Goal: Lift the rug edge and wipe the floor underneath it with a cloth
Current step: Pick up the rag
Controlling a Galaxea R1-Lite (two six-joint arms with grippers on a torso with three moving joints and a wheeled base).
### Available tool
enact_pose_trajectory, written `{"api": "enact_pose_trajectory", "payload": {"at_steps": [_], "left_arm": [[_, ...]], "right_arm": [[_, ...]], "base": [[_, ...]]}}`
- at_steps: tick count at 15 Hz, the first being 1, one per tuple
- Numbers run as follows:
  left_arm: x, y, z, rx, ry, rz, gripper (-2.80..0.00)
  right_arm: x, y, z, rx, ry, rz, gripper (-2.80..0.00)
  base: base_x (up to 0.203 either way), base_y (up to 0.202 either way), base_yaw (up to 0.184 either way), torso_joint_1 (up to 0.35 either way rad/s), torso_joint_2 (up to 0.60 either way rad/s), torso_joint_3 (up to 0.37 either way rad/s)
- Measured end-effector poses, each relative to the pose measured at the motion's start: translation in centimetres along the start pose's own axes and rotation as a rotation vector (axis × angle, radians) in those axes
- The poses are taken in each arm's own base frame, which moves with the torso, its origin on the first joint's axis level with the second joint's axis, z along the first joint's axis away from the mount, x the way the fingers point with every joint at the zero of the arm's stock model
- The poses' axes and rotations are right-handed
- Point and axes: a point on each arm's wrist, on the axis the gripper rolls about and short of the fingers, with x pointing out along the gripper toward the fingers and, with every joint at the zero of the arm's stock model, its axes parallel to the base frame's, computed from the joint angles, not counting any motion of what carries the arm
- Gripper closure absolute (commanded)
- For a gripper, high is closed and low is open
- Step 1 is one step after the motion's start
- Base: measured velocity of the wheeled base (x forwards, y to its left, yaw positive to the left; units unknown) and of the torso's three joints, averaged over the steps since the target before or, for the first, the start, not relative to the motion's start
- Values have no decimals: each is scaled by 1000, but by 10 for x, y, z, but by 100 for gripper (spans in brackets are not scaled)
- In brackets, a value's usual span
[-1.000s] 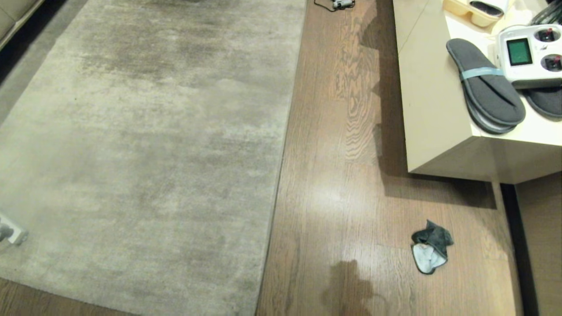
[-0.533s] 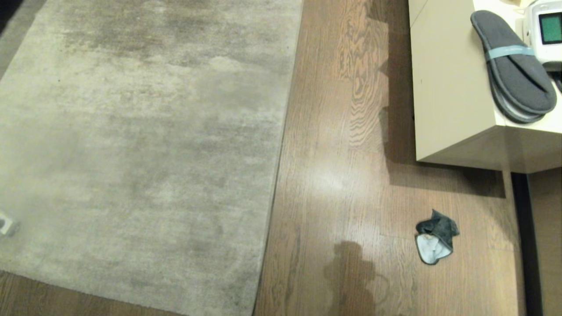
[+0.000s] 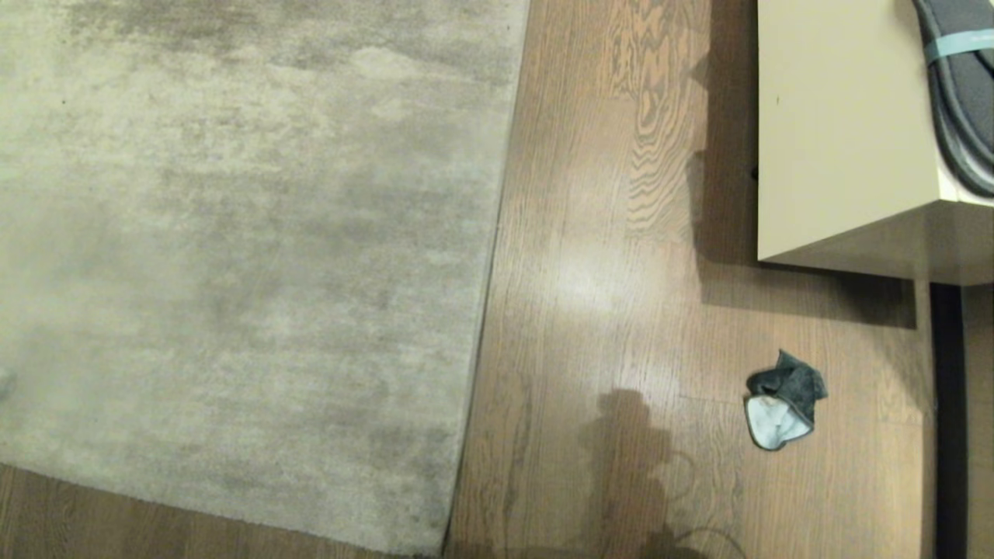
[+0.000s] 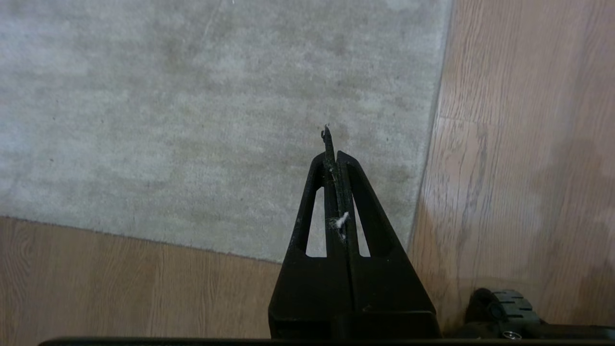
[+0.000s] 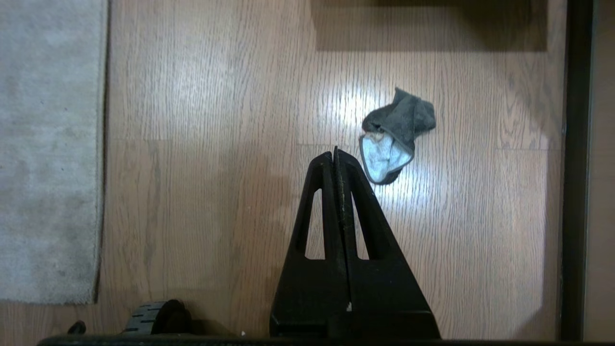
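Note:
The pale grey-beige rug (image 3: 233, 233) lies flat on the wooden floor (image 3: 606, 310). Its straight rug edge (image 3: 493, 248) runs down the middle of the head view. The crumpled dark grey-green cloth (image 3: 784, 397), with a light blue underside showing, lies on the planks to the right of it. Neither arm shows in the head view. My left gripper (image 4: 332, 153) hangs shut and empty above the rug's near corner (image 4: 408, 240), with a white fluff on its jaws. My right gripper (image 5: 335, 153) is shut and empty over bare floor, just short of the cloth (image 5: 396, 136).
A beige low cabinet (image 3: 839, 132) stands at the back right with grey slippers (image 3: 959, 85) on top, casting a shadow on the floor. A dark gap (image 3: 943, 419) runs along the right side. A wheel of my base (image 5: 153, 315) shows near the rug's corner.
The whole head view has tilted downward: rug, cabinet and cloth have slid up and outward in the picture. Neither the cloth nor the rug has moved on the floor.

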Motion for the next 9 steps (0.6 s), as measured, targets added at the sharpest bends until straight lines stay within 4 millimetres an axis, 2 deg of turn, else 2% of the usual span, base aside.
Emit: {"api": "enact_pose_trajectory", "payload": {"at_steps": [9], "left_arm": [[0,0,0,0,0,0,0]], "right_arm": [[0,0,0,0,0,0,0]], "base": [[0,0,0,3,3,-195]]}}
